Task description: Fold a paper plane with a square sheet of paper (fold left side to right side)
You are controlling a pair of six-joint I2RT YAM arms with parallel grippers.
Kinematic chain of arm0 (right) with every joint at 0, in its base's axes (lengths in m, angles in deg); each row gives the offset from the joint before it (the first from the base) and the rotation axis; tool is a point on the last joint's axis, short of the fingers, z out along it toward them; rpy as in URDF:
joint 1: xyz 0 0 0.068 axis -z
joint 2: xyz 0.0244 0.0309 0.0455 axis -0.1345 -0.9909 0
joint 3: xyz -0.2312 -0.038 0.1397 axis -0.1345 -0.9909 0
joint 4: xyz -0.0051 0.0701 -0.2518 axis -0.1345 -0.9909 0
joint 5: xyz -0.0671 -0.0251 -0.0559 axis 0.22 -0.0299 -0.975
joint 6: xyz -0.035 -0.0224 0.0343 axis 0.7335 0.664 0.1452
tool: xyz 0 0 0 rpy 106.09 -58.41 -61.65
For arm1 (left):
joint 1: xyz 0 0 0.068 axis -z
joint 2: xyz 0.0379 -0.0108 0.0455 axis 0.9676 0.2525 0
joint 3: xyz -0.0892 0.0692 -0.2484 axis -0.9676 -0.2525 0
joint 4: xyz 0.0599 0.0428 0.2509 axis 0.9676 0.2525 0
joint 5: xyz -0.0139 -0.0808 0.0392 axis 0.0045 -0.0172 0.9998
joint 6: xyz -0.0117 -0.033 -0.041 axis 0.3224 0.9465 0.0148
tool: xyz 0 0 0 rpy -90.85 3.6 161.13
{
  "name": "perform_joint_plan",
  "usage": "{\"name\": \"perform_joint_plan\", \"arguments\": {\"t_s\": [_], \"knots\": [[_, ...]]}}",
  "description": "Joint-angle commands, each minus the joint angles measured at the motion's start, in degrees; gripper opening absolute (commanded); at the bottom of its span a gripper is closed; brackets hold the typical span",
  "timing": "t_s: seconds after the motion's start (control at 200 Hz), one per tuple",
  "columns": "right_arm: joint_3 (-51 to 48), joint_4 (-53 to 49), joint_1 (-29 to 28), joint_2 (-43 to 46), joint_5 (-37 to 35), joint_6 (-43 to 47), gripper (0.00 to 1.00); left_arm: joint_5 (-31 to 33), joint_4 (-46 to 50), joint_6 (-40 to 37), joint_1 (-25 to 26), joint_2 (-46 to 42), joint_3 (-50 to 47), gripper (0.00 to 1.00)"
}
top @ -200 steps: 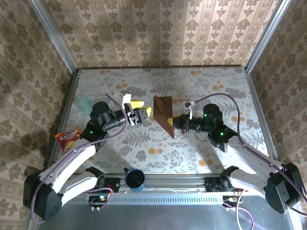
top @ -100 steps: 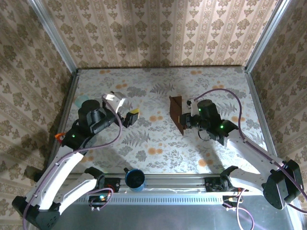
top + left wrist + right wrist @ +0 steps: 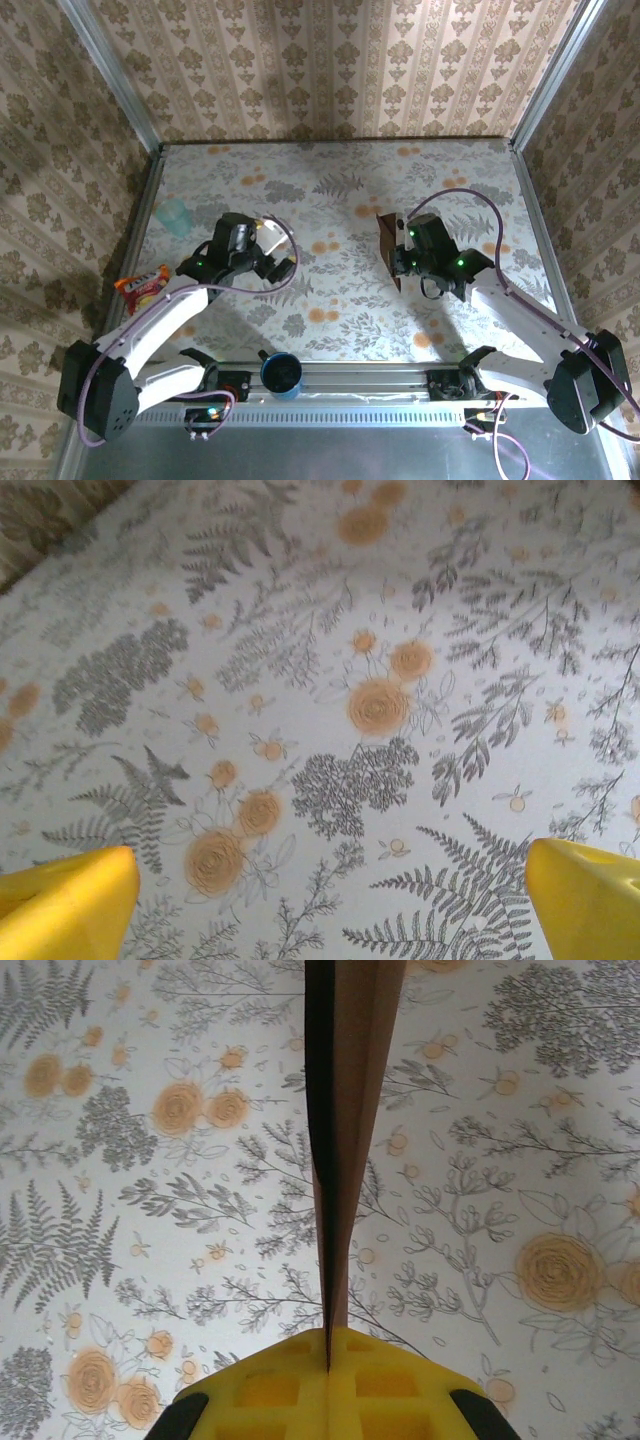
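Counts: 1 paper plane, dark reddish-brown, folded. 2 cups: 1 pale teal cup, 1 blue cup. 1 orange snack packet. 2 robot arms w/ 1 hand each: left hand, right hand. 1 floral worktop.

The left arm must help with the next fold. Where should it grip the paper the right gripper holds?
Likely the free far end of the paper, away from the right gripper shut on its near end. It stands on edge, folded thin, so the open left gripper should come in edge-on from opposite the right gripper, one finger on each face.
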Motion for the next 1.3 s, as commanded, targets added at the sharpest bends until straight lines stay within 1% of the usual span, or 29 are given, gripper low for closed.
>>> {"name": "perform_joint_plan", "arguments": {"t_s": [0.0, 0.125, 0.175, 0.405, 0.585, 0.815, 0.96, 0.98, 1.03, 1.15, 1.295], "knots": [[2.13, -3.20, 0.30, -0.43, -3.72, 0.69, 0.00, -0.96, -3.48, -1.31, -0.21, 0.79, -1.10, 1.00], [5.03, -6.34, 0.15, -1.06, -4.27, -0.72, 0.00, -0.99, -1.87, -0.85, 0.89, 2.77, -0.37, 1.00], [6.26, -9.31, 0.15, -1.18, -5.04, -1.39, 0.00, -0.46, -0.96, -1.27, 1.52, 3.37, 0.17, 1.00], [10.06, -17.50, -1.18, -0.83, -12.99, -4.32, 0.00, 1.12, -1.30, -0.40, 2.50, 3.34, -0.02, 1.00], [15.46, -25.71, -3.83, -3.88, -20.50, -5.13, 0.00, 2.73, -1.46, -0.58, 2.79, 2.36, -0.59, 1.00], [20.77, -32.69, -6.51, -9.14, -29.47, -4.37, 0.00, 4.45, -0.43, 0.32, 2.79, 2.90, 0.62, 1.00], [24.92, -34.64, -8.62, -15.18, -33.79, -3.92, 0.00, 7.69, -0.83, 1.18, 2.35, 2.12, 0.11, 1.00], [25.67, -34.93, -8.91, -17.67, -34.33, -3.92, 0.00, 8.34, -1.00, 1.34, 2.18, 2.10, -0.02, 1.00], [27.70, -35.68, -9.67, -20.65, -35.48, -3.78, 0.00, 9.26, -1.07, 1.98, 1.43, 1.97, 0.05, 1.00], [34.45, -38.03, -11.93, -30.74, -39.48, -3.23, 0.00, 8.94, -1.03, 4.24, -1.02, 1.68, 0.22, 1.00], [41.69, -37.67, -13.01, -40.80, -40.12, -1.43, 0.00, 8.36, -1.38, 7.13, -3.50, 1.31, 0.26, 1.00]]}}
